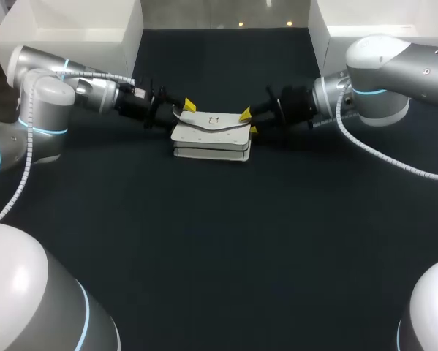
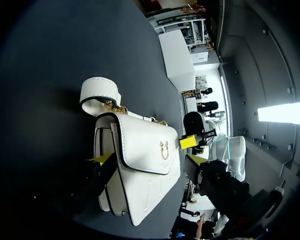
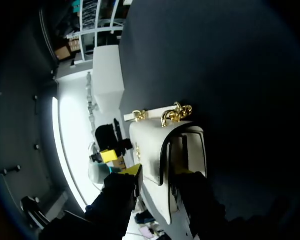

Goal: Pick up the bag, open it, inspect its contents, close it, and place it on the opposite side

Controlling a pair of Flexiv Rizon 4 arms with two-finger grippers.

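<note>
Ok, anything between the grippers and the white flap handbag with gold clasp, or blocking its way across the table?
Nothing visible. The left gripper and right gripper sit at opposite ends of the white handbag, and no obstacle shows on the dark table either side.

We find the dark counter (image 1: 219, 248) dimly lit from overhead; the white bag (image 1: 211, 135) gleams, casting a soft shadow. Glare burns beyond the counter's edge.

You're looking at a dark table (image 1: 219, 256). One white bag (image 1: 211, 139) lies flat on it, mid-width, toward the far edge. A left white box (image 1: 80, 29) and a right white box (image 1: 372, 22) sit at the far corners.
</note>
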